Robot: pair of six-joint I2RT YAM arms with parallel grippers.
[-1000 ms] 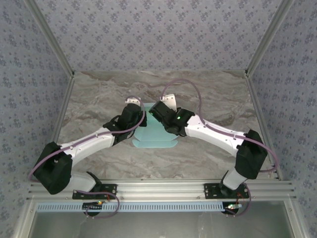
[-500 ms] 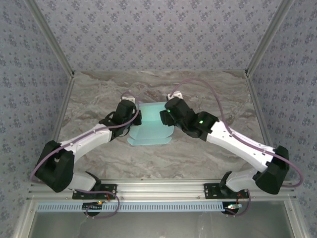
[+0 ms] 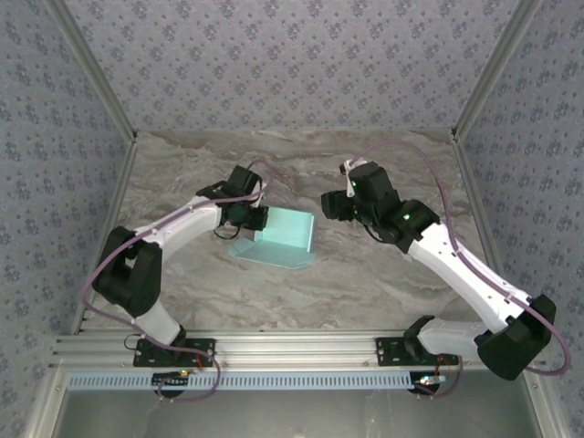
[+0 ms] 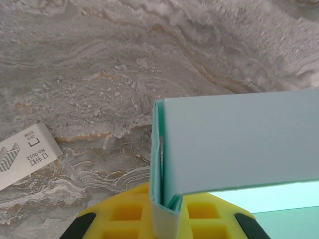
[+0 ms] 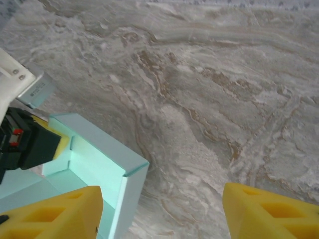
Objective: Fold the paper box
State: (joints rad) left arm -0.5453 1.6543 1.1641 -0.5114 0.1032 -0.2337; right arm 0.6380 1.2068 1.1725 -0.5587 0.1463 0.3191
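On the desk (image 3: pixel 383 283), left fingers (image 4: pixel 119 216) clamp one raised wall of the box (image 3: pixel 285 233); right fingers (image 5: pixel 259 211) stand apart, free. Next, I think, they must fold up the neighbouring wall.

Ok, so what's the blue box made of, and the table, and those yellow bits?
The paper box looks like thin matte card: it holds sharp creases. The table looks like veined marble, maybe only a print. The yellow finger pads seem foam or rubber, with moulded dimples.

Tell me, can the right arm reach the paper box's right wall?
Probably yes: the right gripper hangs open beside the paper box, nothing lies between them, and the left gripper grips only the opposite wall.
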